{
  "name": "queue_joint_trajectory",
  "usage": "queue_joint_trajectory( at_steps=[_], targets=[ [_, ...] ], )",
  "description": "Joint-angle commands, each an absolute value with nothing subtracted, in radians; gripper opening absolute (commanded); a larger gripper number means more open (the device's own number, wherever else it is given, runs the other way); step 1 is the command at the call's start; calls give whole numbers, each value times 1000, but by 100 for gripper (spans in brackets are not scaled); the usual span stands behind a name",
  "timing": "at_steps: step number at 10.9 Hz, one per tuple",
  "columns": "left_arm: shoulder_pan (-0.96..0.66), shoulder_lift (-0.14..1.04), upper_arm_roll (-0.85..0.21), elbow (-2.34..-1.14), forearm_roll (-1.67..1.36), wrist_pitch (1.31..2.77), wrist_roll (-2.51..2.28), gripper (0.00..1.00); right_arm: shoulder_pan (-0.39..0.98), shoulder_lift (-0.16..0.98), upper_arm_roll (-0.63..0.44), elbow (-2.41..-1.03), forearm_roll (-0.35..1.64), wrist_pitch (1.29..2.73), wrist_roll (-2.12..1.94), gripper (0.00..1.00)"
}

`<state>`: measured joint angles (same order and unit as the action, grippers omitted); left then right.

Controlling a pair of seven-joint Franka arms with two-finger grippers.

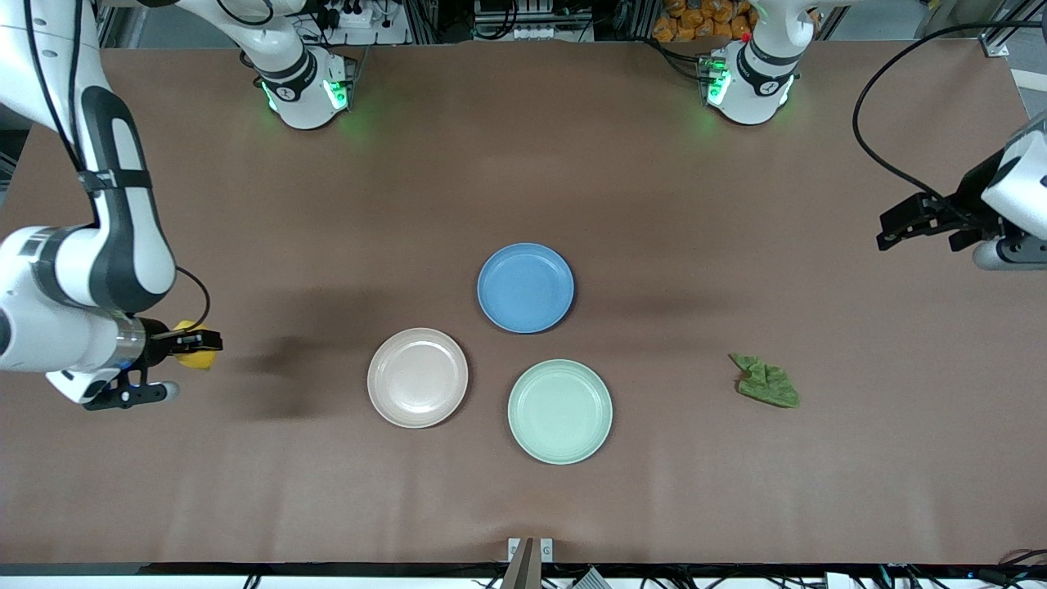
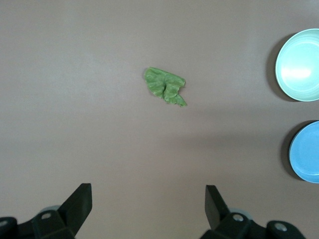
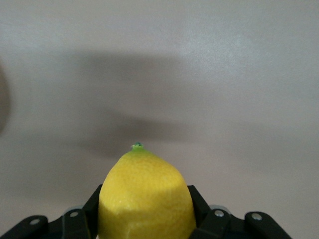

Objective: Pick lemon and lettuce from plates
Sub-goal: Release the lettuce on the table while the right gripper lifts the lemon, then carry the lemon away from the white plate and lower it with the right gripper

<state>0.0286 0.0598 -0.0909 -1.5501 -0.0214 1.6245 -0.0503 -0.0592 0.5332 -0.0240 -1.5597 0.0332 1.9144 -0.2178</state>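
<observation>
The right tool (image 1: pixel 196 343) hangs above the brown surface (image 1: pixel 523 164) at the right arm's end, its black fingers (image 3: pixel 199 211) clamped on the small yellow oval lemon (image 1: pixel 196 356), which sits between them with its tiny green tip pointing away from the wrist; in the right wrist view the lemon (image 3: pixel 144 196) fills the gap between the fingers and casts a soft shadow on the bare surface below. The left tool (image 1: pixel 916 221) is up in the air over the left arm's end of the surface, its fingers (image 2: pixel 79 204) spread wide with nothing between them. The wrinkly green lettuce leaf piece (image 1: pixel 766 382) lies flat on the surface, on no plate, well apart from the left tool and nearer to the front camera than the spot that tool is over; in the left wrist view the lettuce (image 2: pixel 165 86) shows out ahead of the open fingers, roughly in line with the gap between them. Three round plates sit near the middle of the surface, all bare: a pale beige-pink plate (image 1: pixel 417 377) toward the right arm's end, a pale mint green plate (image 1: pixel 559 411) just beside it and slightly nearer to the front camera, and a blue plate (image 1: pixel 525 287) farther from that camera than both. The lettuce lies between the mint green plate and the left arm's end of the surface, clear of the plate's rim.
</observation>
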Motion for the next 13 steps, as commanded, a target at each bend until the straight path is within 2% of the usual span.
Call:
queue_joint_trajectory(
  at_steps=[1, 6, 10, 12, 13],
  targets=[
    [37, 18, -100, -1601, -31, 1654, -52, 100, -75, 476, -11, -1754, 26, 2092, -232, 35],
    [35, 20, -100, -1594, -12, 1666, -52, 100, -83, 497, -8, -1825, 26, 2164, -265, 35],
    [38, 18, -97, -1592, -11, 1666, -51, 100, -77, 548, -6, -1829, 35, 2187, -261, 35],
    [34, 20, -100, -1592, -6, 1674, -52, 100, -75, 558, -6, -1827, 35, 2195, -258, 39],
    [34, 20, -100, -1592, 11, 1677, -52, 100, -75, 558, -6, -1825, 35, 2197, -258, 50]
  ],
)
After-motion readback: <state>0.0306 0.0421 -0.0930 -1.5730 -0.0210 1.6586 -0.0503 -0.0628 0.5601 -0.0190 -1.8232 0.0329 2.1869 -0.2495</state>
